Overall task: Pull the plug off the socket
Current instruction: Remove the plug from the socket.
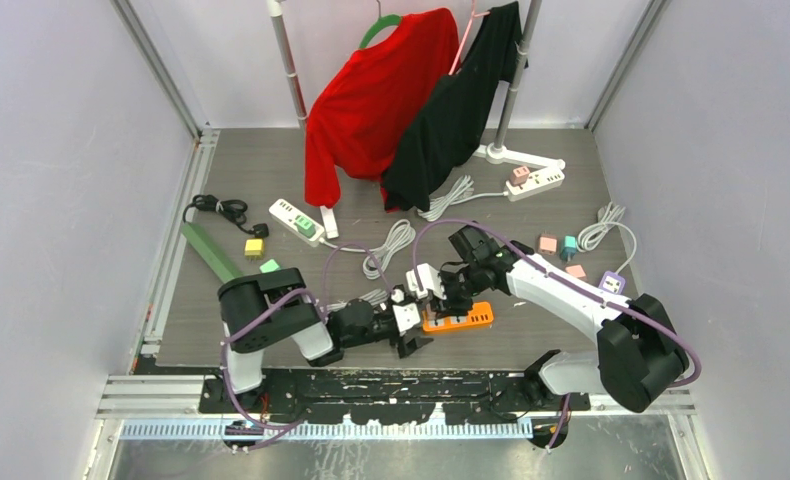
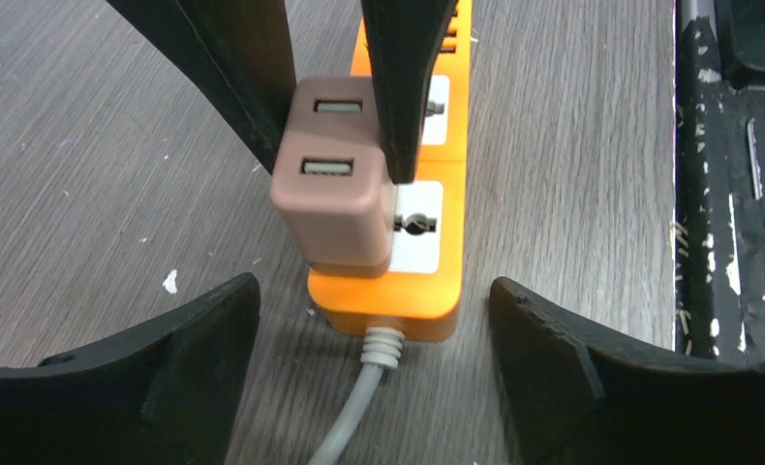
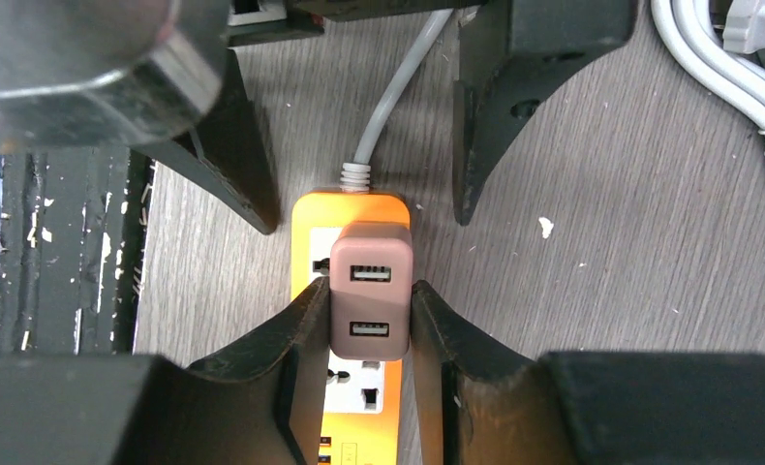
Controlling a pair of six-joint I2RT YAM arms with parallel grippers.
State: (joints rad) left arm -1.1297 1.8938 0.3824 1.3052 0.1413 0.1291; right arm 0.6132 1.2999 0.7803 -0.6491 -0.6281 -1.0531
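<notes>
1. The brown plug [image 3: 370,291] sits in the orange power strip [image 1: 468,319], near the middle of the bench's [image 1: 271,180] near edge.
2. The right end effector [image 3: 370,302] pinches the plug from both sides (fingers touching it).
3. The left end effector [image 2: 374,288] is spread wide, straddling the strip's cord end without touching.

Plug [image 3: 370,291]: we note a dusty-pink block with rounded corners and two USB ports on its top face. It stands upright, seated in the socket strip [image 3: 306,218] at the cord end. The strip is orange with white outlet faces. It lies flat on the bench [image 3: 601,242], with a grey cord [image 3: 388,107] leaving one end.
</notes>
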